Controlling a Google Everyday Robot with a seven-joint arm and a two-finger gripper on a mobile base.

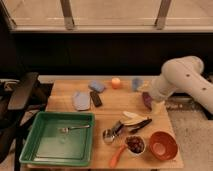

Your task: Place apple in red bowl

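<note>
Item: wooden table (107,109), laid with kitchen oddments. The apple (116,83), a small orange-peach ball, sits upright at the far edge between a blue sponge (96,86) and a small blue cup (136,83), touching neither. The red bowl (171,150), glossy, wide and empty, is at the near right corner, well apart from the apple, just beside a small white bowl (135,153) of dark fruit and near a carrot (117,156). A green tray (57,116) with a fork (73,128) fills the near left. The gripper (158,107), at the end of the bulky white arm, hangs over the right side of the table by a purple bowl (146,100); its jaws stand apart and carry nothing. Step in hand, as I judge it: the reach for the apple, with all of the task left to do. To do it well, swing left and toward the far edge, come down from above so the cup is not knocked, and centre the jaws on the fruit's widest part, since a round thing will likely roll if nudged from one side. Close firmly, lift clear of the clutter mid-table, then carry it across to the red bowl and release low, lest it bounce out.
</note>
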